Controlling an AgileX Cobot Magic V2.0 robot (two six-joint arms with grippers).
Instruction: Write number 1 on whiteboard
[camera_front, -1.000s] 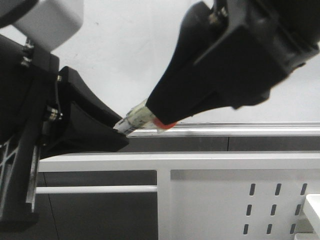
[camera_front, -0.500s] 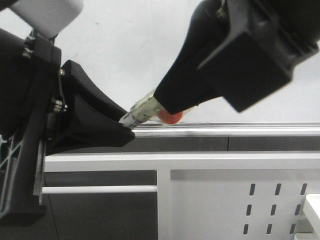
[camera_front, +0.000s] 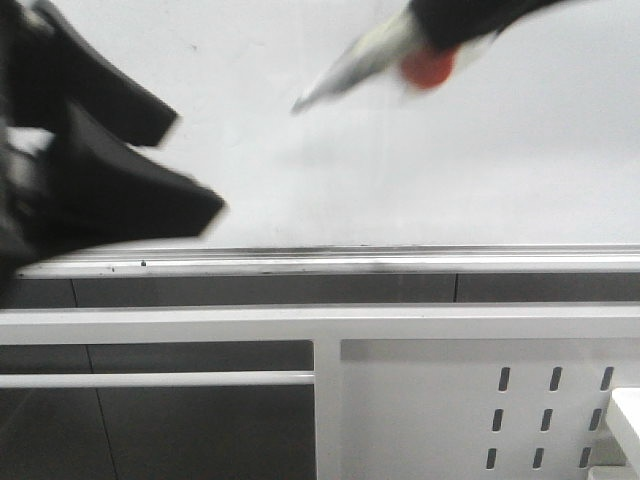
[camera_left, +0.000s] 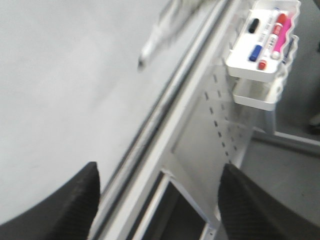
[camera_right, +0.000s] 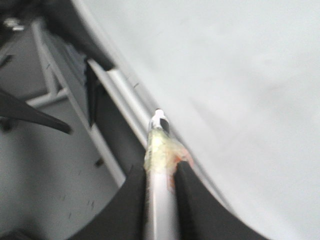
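The whiteboard (camera_front: 330, 160) fills the upper front view, pale and glossy, with a silver rail (camera_front: 400, 262) along its lower edge. No number 1 stroke shows on it. My right gripper (camera_right: 161, 167) is shut on a white marker pen (camera_front: 360, 62) with a black tip and a red blob. The pen points down-left at the top of the front view, its tip in front of the board; contact cannot be told. The pen also shows in the left wrist view (camera_left: 160, 37). My left gripper (camera_left: 159, 200) is open and empty, at the left edge of the front view (camera_front: 90, 190).
A white perforated metal frame panel (camera_front: 480, 400) stands below the board rail. A white tray (camera_left: 262, 40) with several coloured markers hangs on the frame, at the far end in the left wrist view.
My right gripper has risen fast with the pen, from the rail up to the top of the board. My left gripper has drawn back to the left, away from the pen.
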